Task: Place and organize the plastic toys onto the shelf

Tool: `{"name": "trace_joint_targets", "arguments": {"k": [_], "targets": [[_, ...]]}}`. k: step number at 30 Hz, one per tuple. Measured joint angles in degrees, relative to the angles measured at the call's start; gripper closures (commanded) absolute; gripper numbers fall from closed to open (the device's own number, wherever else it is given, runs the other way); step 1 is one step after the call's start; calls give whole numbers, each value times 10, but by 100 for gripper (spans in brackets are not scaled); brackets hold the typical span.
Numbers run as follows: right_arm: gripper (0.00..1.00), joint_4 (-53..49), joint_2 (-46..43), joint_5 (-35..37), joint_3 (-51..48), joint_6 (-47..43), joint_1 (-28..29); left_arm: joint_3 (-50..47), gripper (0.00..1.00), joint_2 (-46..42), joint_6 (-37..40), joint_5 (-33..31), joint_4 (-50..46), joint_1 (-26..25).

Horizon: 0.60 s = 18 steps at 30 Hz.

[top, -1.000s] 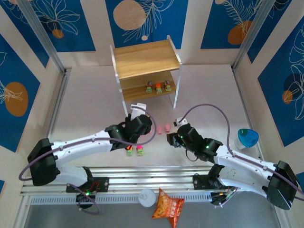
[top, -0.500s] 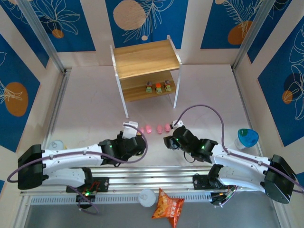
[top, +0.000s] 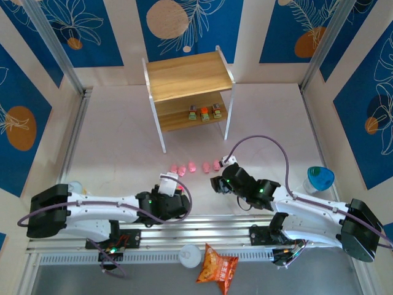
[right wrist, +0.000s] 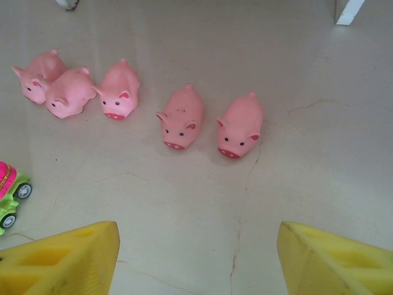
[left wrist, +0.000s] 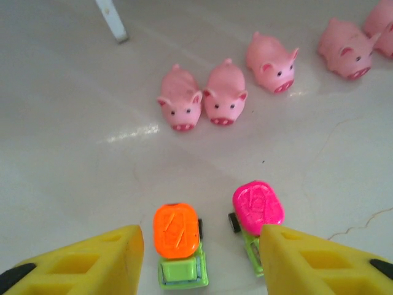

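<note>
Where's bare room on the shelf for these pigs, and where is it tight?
The shelf's top board is entirely bare. The lower board is free on its left half; three blocky toys crowd its right end. The table is bare between the shelf legs and the row of pigs.

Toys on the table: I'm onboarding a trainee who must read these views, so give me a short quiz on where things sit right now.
1. How many pink pigs lie on the table in the right wrist view?
2. True or false: the top board of the shelf carries toys.
3. Which toys lie closest to the left gripper? A) the orange-topped truck and pink-topped truck B) two pigs C) the snack bag

Key: 1 five; 2 false, three small toys sit on the lower board; 3 A.
</note>
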Motion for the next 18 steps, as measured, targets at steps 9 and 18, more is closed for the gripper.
{"name": "trace_joint_targets", "arguments": {"k": [9, 18], "targets": [[32, -3, -1, 5, 0, 0, 2, -64, 48, 1, -50, -1, 35, -3], [36, -8, -13, 6, 0, 0, 3, -85, 52, 22, -60, 2, 89, -3]]}}
